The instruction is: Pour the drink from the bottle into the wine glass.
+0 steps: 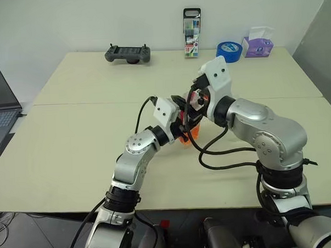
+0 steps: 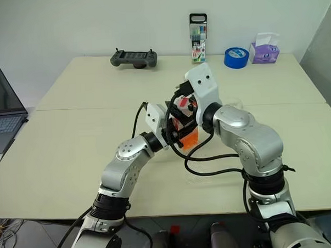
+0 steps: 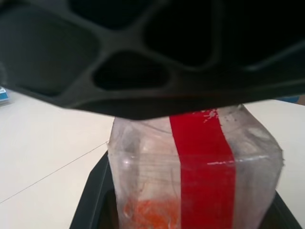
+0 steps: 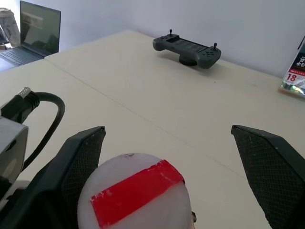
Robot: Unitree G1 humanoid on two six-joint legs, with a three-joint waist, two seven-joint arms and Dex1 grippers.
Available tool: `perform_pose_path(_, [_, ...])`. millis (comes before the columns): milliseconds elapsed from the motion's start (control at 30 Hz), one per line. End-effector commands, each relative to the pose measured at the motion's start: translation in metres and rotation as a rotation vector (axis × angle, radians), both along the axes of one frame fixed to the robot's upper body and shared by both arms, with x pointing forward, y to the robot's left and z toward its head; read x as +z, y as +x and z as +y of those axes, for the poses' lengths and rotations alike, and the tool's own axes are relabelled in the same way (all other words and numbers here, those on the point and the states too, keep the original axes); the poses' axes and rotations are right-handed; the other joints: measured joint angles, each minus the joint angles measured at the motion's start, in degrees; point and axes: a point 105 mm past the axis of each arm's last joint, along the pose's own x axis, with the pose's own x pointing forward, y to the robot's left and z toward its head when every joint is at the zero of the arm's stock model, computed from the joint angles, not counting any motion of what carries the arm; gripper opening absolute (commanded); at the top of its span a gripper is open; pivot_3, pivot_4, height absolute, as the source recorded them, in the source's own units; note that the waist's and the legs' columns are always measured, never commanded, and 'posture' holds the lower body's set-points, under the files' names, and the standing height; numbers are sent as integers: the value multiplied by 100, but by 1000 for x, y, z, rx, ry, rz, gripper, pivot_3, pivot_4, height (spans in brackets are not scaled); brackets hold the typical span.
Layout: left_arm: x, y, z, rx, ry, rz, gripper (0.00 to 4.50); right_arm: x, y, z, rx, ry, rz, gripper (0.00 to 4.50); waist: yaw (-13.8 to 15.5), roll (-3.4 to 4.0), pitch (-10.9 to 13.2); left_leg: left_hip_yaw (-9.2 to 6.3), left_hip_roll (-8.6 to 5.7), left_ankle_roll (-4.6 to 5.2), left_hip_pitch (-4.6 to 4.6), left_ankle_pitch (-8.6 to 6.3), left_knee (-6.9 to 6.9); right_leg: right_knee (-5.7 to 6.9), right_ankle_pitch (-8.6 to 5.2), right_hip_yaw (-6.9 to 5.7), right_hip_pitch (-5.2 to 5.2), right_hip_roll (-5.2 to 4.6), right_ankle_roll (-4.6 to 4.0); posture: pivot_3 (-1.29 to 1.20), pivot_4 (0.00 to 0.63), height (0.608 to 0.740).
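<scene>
Bottle (image 3: 190, 171): squarish clear plastic, red strip | left jaws clamp it | right jaws wide, empty

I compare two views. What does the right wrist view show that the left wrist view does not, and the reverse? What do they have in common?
Right wrist view, not the left: both fingers of the open right end effector, one on either side of the top of the bottle; a controller, a laptop and a marker pack.
Left wrist view, not the right: the bottle's side with its red strip, and the orange drink low inside.
Both: the bottle and the table.
</scene>
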Motion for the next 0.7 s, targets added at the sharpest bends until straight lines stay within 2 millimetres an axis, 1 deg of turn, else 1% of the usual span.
perform_pose_path(33, [16,-4,-1,-5,-27,-66,1632,13,3,-17,-80,36,-31,4500,0,0,0,1,0,0,0,0,0,0,0,1,0,0,0,0,150,740])
perform_pose_path(167, [16,-3,0,-1,-24,-66,1632,16,3,-32,-129,67,-28,4500,-1,0,0,0,0,0,0,0,0,0,0,1,0,0,0,0,150,740])
perform_pose_path(300, [16,-3,1,1,-20,-69,1632,13,-2,-42,-139,70,-19,4500,-1,0,0,0,0,1,-1,0,0,0,0,0,0,0,0,0,150,740])
perform_pose_path(500, [15,-2,1,-3,-13,-69,1632,9,-12,-44,-106,52,-17,4500,-2,0,0,0,0,1,0,0,0,0,0,0,0,2,0,0,150,740])
perform_pose_path(700, [14,-2,1,-4,-10,-66,1629,12,-18,-46,-97,73,-22,4500,-2,0,0,0,0,1,0,0,0,0,0,0,0,2,0,0,150,740])
